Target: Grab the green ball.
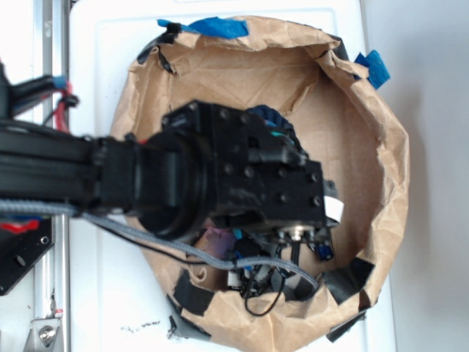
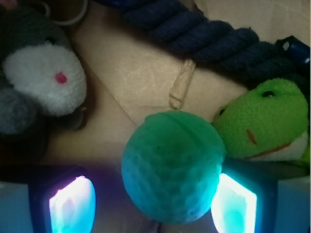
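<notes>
The green ball (image 2: 172, 165), teal and dimpled, lies on the brown paper floor between the fingers of my gripper (image 2: 154, 206) in the wrist view. The jaws stand open. The right pad (image 2: 238, 204) is at the ball's side, and a clear gap separates the ball from the left pad (image 2: 73, 204). The ball also rests against a lime-green plush toy (image 2: 265, 121). In the exterior view my black arm (image 1: 242, 176) reaches over the bin and hides both the ball and the fingers.
A grey and white plush (image 2: 43, 82) sits at the left. A dark blue rope (image 2: 204, 34) runs across the back, with a small pale wooden piece (image 2: 182, 85) just behind the ball. Crumpled brown paper walls (image 1: 366, 147) ring the bin.
</notes>
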`<state>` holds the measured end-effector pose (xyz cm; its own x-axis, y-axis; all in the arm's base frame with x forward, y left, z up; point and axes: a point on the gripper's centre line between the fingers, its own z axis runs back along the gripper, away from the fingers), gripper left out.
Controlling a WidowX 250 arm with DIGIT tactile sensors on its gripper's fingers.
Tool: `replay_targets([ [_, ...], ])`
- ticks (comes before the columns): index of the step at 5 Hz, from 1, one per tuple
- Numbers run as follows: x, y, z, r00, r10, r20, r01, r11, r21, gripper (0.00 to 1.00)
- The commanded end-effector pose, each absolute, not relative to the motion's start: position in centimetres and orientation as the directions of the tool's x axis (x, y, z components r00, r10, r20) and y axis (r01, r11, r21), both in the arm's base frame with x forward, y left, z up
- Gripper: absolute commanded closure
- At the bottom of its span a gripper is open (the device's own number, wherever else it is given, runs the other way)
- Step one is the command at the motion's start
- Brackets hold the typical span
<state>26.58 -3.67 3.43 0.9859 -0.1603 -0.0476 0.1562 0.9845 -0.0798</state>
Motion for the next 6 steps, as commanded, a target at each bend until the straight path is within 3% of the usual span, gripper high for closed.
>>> replay_targets([
  [1,27.8,-4.9,3.7,0.984,-0.178,0.012,0.179,0.982,-0.063,0.0],
  [4,29.2,-4.6,4.1,0.99,-0.059,0.13,0.061,0.998,-0.018,0.0],
  [5,29.4,-4.5,4.1,0.989,-0.049,0.136,0.051,0.999,-0.014,0.0],
  [6,29.4,-4.5,4.0,0.99,-0.042,0.137,0.046,0.999,-0.025,1.0],
])
